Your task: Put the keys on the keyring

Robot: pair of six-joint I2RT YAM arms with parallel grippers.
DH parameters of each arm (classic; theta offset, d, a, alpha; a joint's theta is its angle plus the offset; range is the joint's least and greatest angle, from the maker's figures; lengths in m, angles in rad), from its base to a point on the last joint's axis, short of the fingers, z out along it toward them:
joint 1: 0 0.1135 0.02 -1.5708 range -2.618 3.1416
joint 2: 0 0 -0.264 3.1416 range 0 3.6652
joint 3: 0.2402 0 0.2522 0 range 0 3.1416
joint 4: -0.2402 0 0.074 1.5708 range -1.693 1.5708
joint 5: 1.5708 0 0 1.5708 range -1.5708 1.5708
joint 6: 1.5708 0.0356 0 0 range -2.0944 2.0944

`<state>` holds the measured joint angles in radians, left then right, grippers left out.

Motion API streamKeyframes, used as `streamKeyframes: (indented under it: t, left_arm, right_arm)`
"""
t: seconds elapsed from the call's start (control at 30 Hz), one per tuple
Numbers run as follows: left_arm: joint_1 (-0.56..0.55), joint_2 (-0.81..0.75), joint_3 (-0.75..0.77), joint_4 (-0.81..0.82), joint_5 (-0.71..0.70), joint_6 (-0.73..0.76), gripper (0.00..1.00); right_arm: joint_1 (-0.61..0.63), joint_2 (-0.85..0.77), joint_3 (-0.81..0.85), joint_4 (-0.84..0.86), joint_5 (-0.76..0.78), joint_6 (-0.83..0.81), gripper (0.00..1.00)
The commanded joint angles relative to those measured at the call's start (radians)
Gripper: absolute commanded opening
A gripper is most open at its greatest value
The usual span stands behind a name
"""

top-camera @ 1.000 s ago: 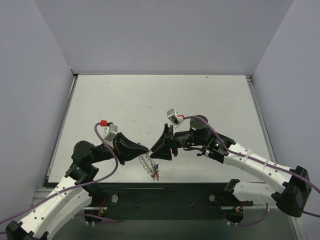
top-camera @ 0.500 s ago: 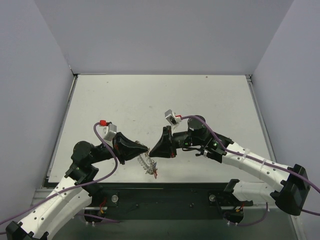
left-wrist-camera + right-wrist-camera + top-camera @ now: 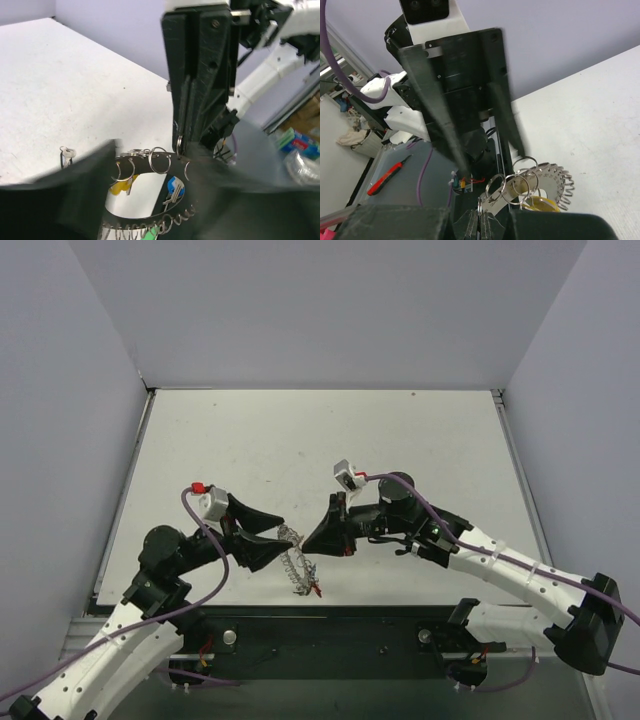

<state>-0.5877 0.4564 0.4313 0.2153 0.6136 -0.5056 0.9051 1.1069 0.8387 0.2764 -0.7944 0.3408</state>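
Note:
The keyring is a silvery coiled ring with several small split rings on its rim, hanging just above the table's near edge. My right gripper is shut on one of those rings, which shows pinched at the bottom of the right wrist view beside the keyring. My left gripper is open, its fingers on either side of the keyring's left end and not touching it. In the left wrist view the keyring hangs between my open left gripper. A blue key, a yellow key and a red key hang from it.
No loose key lies on the white table. The table's near edge and the black base rail lie right below the keyring. A red-handled tool lies off the table.
My left gripper has opened, let go of the keyring and drawn back to the left. My right gripper has shut on a small ring of the keyring and now holds it alone.

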Motion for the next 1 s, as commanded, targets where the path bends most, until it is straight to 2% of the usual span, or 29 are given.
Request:
streamKeyframes:
  t: [0.0, 0.13, 0.27, 0.4, 0.53, 0.67, 0.77, 0.97]
  left_arm:
    - [0.0, -0.022, 0.09, -0.126, -0.144, 0.036, 0.9]
    - [0.0, -0.016, 0.112, -0.117, -0.114, 0.035, 0.9]
    - [0.0, 0.007, 0.113, -0.039, 0.013, 0.022, 0.89]
    - [0.0, 0.042, 0.115, 0.093, 0.126, -0.013, 0.76]
    - [0.0, 0.109, 0.126, 0.186, 0.234, -0.065, 0.72]
    - [-0.003, 0.168, 0.144, 0.203, 0.331, -0.073, 0.57]
    - [-0.006, 0.18, 0.161, 0.145, 0.328, -0.044, 0.52]
    - [-0.006, 0.179, 0.172, 0.067, 0.271, 0.019, 0.53]
  right_arm:
    - [0.005, -0.059, 0.068, -0.005, 0.006, -0.057, 0.0]
    - [0.005, -0.064, 0.089, -0.039, 0.001, -0.091, 0.0]
    - [0.005, -0.076, 0.097, -0.04, -0.002, -0.105, 0.0]
    - [0.003, -0.085, 0.099, -0.034, -0.006, -0.112, 0.0]
    - [0.003, -0.085, 0.105, -0.028, -0.023, -0.115, 0.0]
    - [0.002, -0.082, 0.111, -0.025, -0.032, -0.12, 0.0]
    - [0.002, -0.085, 0.114, -0.022, -0.034, -0.121, 0.0]
    - [0.0, -0.091, 0.117, -0.022, -0.04, -0.125, 0.0]
